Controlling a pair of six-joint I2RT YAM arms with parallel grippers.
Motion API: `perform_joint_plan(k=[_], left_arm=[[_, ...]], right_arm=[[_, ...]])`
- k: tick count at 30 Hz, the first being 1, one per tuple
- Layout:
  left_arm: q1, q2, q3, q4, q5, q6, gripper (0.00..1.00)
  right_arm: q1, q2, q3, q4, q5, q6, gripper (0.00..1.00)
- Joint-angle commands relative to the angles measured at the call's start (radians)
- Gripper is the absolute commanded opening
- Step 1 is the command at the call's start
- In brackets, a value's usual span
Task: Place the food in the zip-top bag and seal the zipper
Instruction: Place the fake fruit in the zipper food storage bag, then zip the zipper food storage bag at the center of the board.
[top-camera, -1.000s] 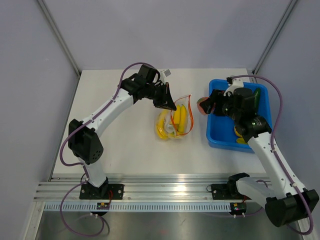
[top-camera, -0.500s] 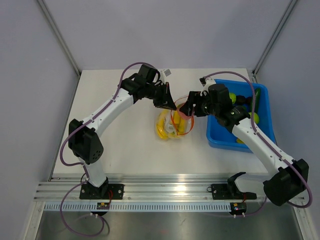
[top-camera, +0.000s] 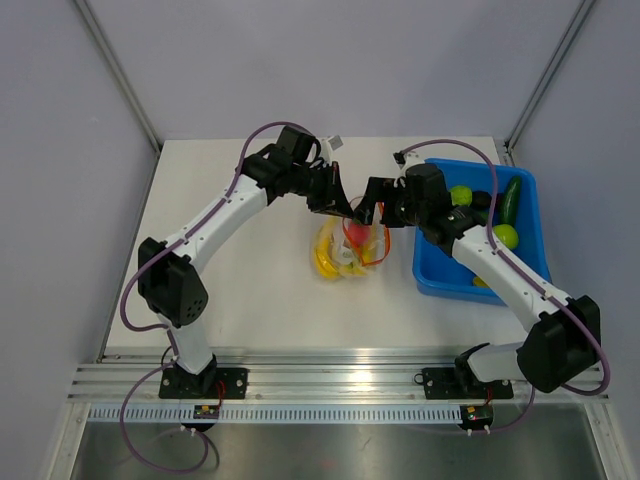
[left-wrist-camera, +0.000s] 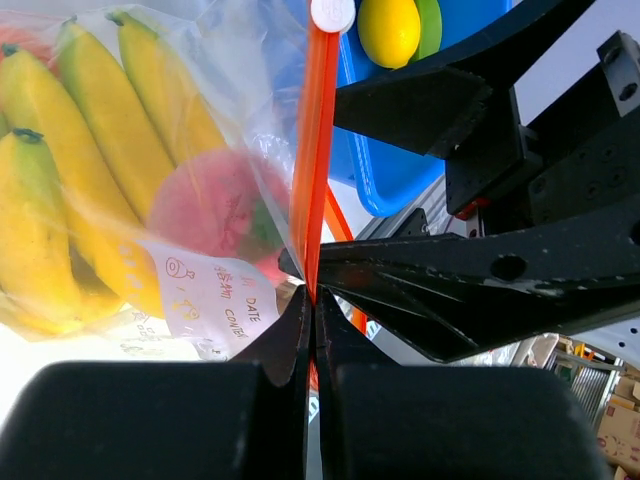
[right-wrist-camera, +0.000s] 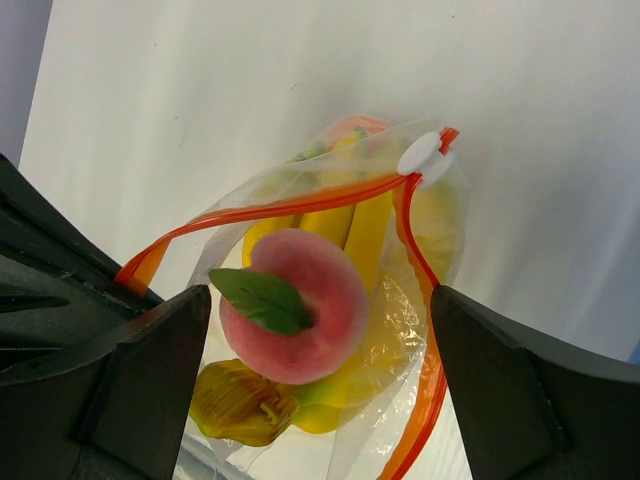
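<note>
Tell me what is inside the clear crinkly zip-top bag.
Inside the bag lie yellow toy bananas and a round pink-red peach with a green leaf, the peach near the open mouth. Whatever lies beneath them is covered.

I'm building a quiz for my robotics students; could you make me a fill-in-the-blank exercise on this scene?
1. The left gripper is ___ on the zipper of the zip-top bag.
2. The right gripper has its fingers ___ above the peach.
3. The bananas lie ___ the bag.
4. The cucumber lies in the ___ bin.
Missing words: shut; open; inside; blue.
</note>
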Motion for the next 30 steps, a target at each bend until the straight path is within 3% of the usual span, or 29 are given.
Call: perform_joint_plan(k=[1,5,9,10,16,19,21,22,23,24,25,26,30], left_arm=[[-0.002,0.009,0.048,0.027,0.032,0.013,0.00],[-0.002,0.014,0.048,0.027,0.035,0.014,0.00],[-0.001,0.009,0.042,0.027,0.036,0.019,0.00],[-0.001,0.008,0.041,0.024,0.036,0.021,0.00],[0.001,0.005,0.036,0.028,0.041,0.022,0.00],[-0.001,-0.006,0.034,0.030,0.039,0.024,0.00],[-0.001,-0.012,0.036,0.027,0.029,0.033,0.00],[0.001,-0.014,0.040,0.022,0.001,0.051,0.00],[0.001,-0.009,0.062,-0.007,-0.020,0.063,0.00],[0.001,-0.005,0.082,-0.027,-0.046,0.077,0.00],[0.001,0.009,0.100,-0.070,-0.101,0.103,0.00],[0.001,0.020,0.117,-0.085,-0.118,0.114,0.00],[0.012,0.090,0.281,-0.156,-0.180,0.162,0.00]], right_arm=[[0.011,-0.054,0.044,0.021,0.016,0.000,0.98],[0.013,-0.106,0.039,-0.018,0.053,-0.025,0.93],[0.011,-0.141,0.001,-0.058,0.183,-0.057,0.71],[0.011,-0.133,-0.008,-0.077,0.191,-0.066,0.70],[0.010,-0.023,-0.010,-0.088,0.144,-0.088,0.79],[0.010,0.026,-0.010,-0.060,0.135,-0.089,0.79],[0.011,0.043,0.001,-0.057,0.131,-0.086,0.66],[0.011,0.040,0.002,-0.052,0.128,-0.083,0.54],[0.010,0.031,0.001,-0.046,0.119,-0.073,0.31],[0.011,0.026,0.008,-0.046,0.095,-0.065,0.14],[0.010,0.020,0.012,-0.045,0.084,-0.059,0.05],[0.010,0.012,0.015,-0.046,0.070,-0.033,0.00],[0.013,-0.024,-0.011,0.000,0.015,0.084,0.00]])
